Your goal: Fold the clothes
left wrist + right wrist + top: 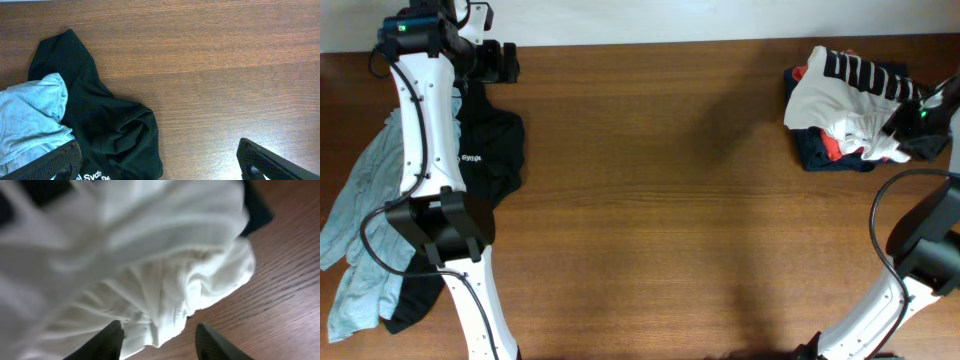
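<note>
A white T-shirt with black print point(835, 95) lies bunched on a small pile at the table's far right. My right gripper point(903, 128) is at the pile's right edge. In the right wrist view its fingers point(107, 341) stand apart, and a hanging fold of the white T-shirt point(165, 295) reaches down between them without being clamped. A black shirt with a small white logo point(492, 150) lies at the left, partly under a pale grey-blue shirt point(365, 220). My left gripper point(505, 62) hangs wide open above the black shirt point(115, 130), holding nothing.
Under the white T-shirt sit dark navy and red garments point(820, 148). The left arm point(425, 150) stretches over the left-hand clothes. Bare wooden table point(670, 200) spreads between the two heaps. The table's far edge runs along the top.
</note>
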Motion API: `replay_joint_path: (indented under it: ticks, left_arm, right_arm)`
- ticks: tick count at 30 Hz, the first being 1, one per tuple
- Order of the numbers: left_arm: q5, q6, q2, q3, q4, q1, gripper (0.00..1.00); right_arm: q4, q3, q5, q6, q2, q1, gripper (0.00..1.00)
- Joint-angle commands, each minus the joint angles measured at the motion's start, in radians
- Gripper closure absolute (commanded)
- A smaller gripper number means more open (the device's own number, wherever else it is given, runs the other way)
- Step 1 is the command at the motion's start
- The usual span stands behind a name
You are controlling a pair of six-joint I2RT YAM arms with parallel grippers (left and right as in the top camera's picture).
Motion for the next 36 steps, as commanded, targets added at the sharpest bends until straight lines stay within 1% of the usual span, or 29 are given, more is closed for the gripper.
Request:
replay_joint_path:
  ticks: [1,12,28,30,32,34,36]
  left_arm:
    - [0.003,-0.009,-0.035,-0.005,0.003,-0.005,0.01]
    - [0.003,-0.009,-0.035,-0.005,0.004,-0.005,0.01]
    - [0.003,-0.01,-0.035,-0.005,0.016,-0.005,0.01]
    - [0.003,-0.01,-0.035,-0.005,0.019,-0.005,0.01]
    - [0.003,-0.009,-0.035,-0.005,0.022,-0.005,0.01]
    - [0.003,-0.009,-0.035,-0.005,0.022,-0.005,0.01]
    - [0.003,-0.009,-0.035,-0.005,0.022,-0.005,0.01]
  right_arm:
    - [0.001,0.051,-0.013,-0.004,-0.06,-0.008,0.44]
    - [0.153,0.049,-0.013,0.009,-0.053,-0.004,0.43]
    - [0.191,0.019,-0.047,0.014,0.014,0.01,0.43]
    - [0.2,0.019,-0.047,-0.013,0.015,0.012,0.44]
    - [0.211,0.019,-0.046,-0.072,0.017,0.018,0.44]
    - [0.216,0.019,-0.047,-0.173,0.021,0.031,0.44]
    - [0.217,0.019,-0.047,-0.241,0.025,0.045,0.43]
